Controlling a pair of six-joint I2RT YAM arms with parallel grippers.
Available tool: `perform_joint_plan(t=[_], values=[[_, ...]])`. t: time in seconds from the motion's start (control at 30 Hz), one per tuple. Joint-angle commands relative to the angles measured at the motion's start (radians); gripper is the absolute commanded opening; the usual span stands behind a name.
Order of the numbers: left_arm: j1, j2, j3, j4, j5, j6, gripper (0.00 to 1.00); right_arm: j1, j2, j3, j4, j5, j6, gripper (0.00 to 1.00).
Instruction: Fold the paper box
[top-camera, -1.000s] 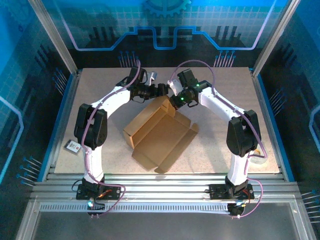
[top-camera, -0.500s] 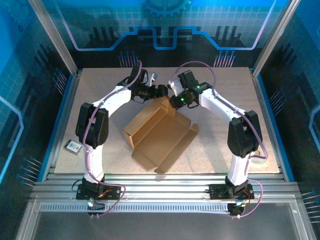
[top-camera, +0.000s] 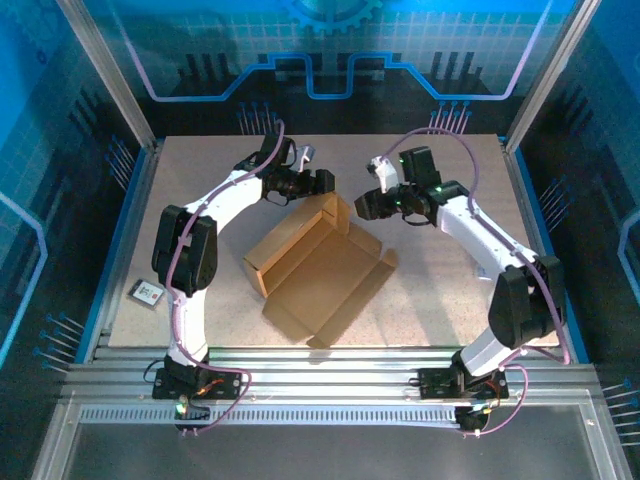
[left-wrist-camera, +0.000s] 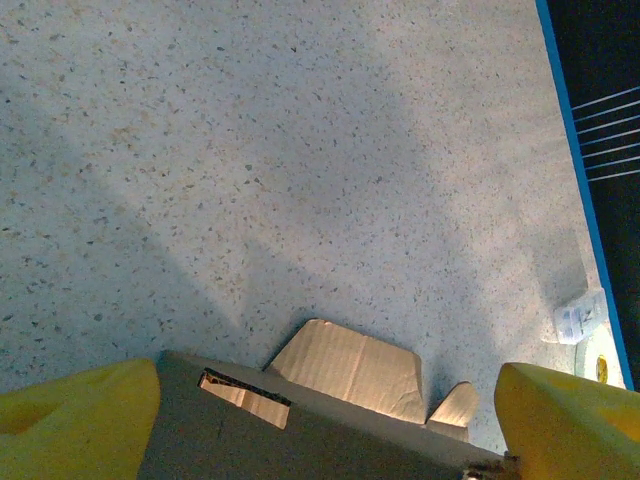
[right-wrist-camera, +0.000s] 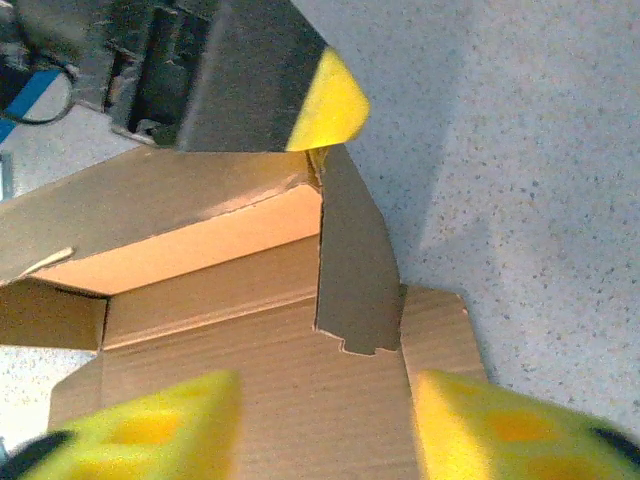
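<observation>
The paper box (top-camera: 320, 265) lies part-folded in the middle of the table, a brown cardboard sheet with its far-left wall raised and its near flaps flat. My left gripper (top-camera: 321, 184) is open at the box's far corner. In the left wrist view the left gripper (left-wrist-camera: 320, 430) has the top edge of the raised wall (left-wrist-camera: 300, 440) between its wide-apart yellow fingers. My right gripper (top-camera: 363, 207) hangs open just right of that corner. In the right wrist view the right gripper (right-wrist-camera: 325, 430) is over the box floor (right-wrist-camera: 250, 380), near an upright side tab (right-wrist-camera: 350, 270).
A small flat card (top-camera: 146, 291) lies at the table's left edge. Blue frame rails and glass walls close in the table. A small pale object (left-wrist-camera: 580, 320) sits by the blue edge in the left wrist view. Bare tabletop lies to the box's right.
My right arm has swung back to the right, away from the box's far corner, in the last half second. The left gripper and the box have hardly moved.
</observation>
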Motion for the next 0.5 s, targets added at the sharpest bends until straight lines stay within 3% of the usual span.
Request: perform_joint_plan(t=[0.0, 0.1, 0.37, 0.47], values=[[-0.001, 0.03, 0.028, -0.056, 0.005, 0.045, 0.88, -0.02, -0.031, -0.052, 0.128, -0.03, 0.0, 0.69], [0.0, 0.031, 0.032, -0.059, 0.004, 0.046, 0.88, -0.037, -0.025, -0.117, 0.219, -0.029, -0.058, 0.68], [-0.001, 0.045, 0.042, -0.07, 0.014, 0.051, 0.87, -0.072, 0.081, -0.11, 0.258, -0.058, -0.051, 0.41], [-0.001, 0.05, 0.044, -0.071, 0.02, 0.054, 0.87, -0.067, 0.129, -0.095, 0.261, -0.083, -0.073, 0.36]])
